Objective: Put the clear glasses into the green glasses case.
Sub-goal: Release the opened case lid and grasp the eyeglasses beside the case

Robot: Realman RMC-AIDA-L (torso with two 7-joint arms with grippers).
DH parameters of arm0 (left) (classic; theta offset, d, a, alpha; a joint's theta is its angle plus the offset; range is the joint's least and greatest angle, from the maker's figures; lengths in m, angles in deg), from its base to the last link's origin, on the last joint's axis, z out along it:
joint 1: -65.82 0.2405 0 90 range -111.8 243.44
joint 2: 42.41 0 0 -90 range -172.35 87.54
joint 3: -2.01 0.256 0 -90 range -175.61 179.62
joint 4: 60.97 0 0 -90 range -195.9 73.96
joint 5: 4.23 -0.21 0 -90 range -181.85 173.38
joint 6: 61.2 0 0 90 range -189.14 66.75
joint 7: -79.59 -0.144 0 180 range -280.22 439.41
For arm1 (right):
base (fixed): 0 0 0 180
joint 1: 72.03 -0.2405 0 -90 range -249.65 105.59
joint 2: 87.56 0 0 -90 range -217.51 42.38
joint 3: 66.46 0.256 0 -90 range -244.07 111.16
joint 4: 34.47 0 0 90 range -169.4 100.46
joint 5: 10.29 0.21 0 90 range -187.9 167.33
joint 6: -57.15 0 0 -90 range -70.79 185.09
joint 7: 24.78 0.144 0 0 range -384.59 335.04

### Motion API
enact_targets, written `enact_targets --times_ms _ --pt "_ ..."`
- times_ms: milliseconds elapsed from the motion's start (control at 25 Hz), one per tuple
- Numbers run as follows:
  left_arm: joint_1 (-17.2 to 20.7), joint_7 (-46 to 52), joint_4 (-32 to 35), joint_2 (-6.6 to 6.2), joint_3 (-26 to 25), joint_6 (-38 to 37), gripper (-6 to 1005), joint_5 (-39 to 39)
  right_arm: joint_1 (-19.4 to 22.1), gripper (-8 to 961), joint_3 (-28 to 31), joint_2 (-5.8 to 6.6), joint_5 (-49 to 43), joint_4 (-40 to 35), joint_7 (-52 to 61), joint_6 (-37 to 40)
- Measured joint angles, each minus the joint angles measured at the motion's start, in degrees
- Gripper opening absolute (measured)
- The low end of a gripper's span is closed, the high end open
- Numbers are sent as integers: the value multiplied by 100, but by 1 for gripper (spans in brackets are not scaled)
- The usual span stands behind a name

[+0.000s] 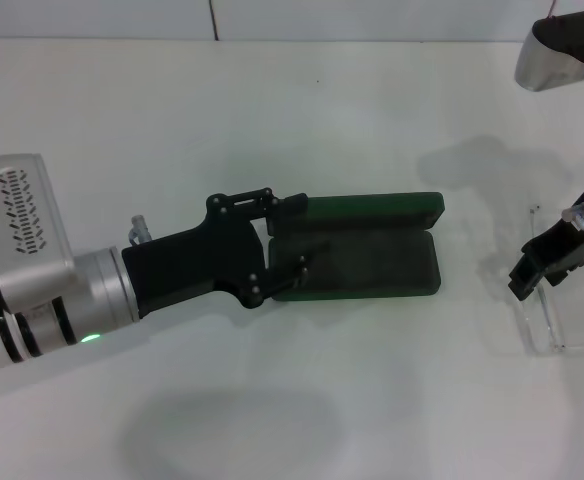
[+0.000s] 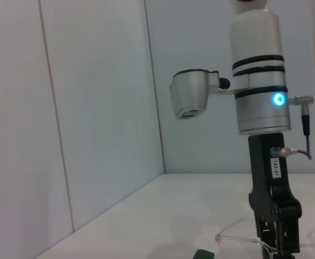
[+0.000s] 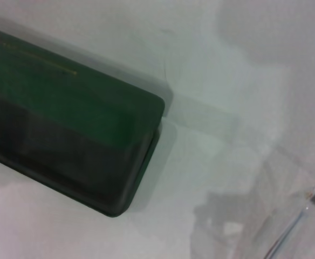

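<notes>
Lengthwise, the open green glasses case (image 1: 372, 255) lies left-to-right.

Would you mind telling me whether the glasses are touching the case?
Apart. The head view shows bare table between the case and the glasses, which lie by the right gripper.

clear glasses (image 1: 562, 325) cut off at edge, case's (image 1: 372, 245) left end hidden by left tool (image 1: 290, 252)

Left end effector (image 1: 290, 245) across the open green glasses case's (image 1: 372, 262) left end.
</notes>
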Motion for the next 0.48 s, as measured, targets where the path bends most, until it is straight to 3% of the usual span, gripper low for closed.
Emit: enact_targets --times_ms 160,480 --pt "-5 4 0 0 14 0 527 0 3 448 -2 0 -15 -2 0 -4" --pt "-5 6 0 0 17 2 527 0 10 428 -22 0 -3 38 0 -95"
